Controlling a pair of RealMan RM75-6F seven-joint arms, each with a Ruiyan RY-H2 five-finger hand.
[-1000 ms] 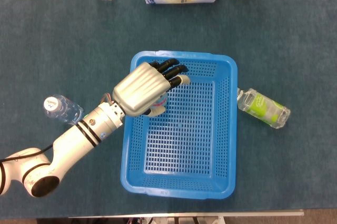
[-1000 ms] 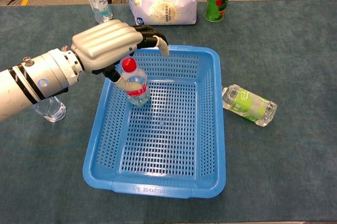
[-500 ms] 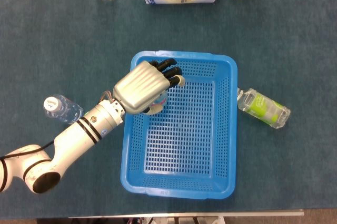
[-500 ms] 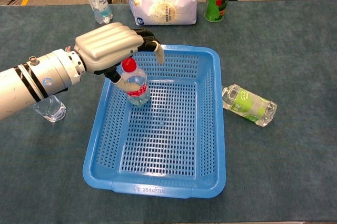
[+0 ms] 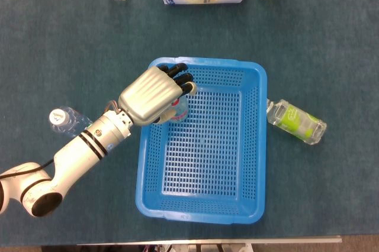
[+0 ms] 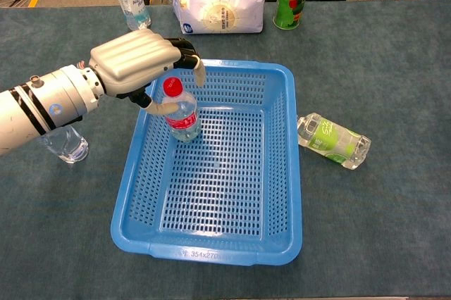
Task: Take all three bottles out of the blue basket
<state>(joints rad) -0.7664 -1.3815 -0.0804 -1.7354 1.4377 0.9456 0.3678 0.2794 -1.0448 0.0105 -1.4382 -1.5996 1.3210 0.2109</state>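
Two of three look done, judging by the clear plastic bottle (image 6: pixel 65 146) standing at the perforated blue plastic basket's (image 6: pixel 211 244) nine o'clock and the green-labelled bottle (image 6: pixel 332 141) lying at three, while the left hand (image 6: pixel 137 67), fingers curled partway, hovers over the upright red-capped bottle (image 6: pixel 180 113) at the basket's eleven o'clock corner, its hold unclear.

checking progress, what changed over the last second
The left hand drew back toward the basket's left rim and its fingers curled in more above the red-capped bottle. That bottle stayed upright in the blue basket; whether it is gripped is unclear. The other bottles did not move.
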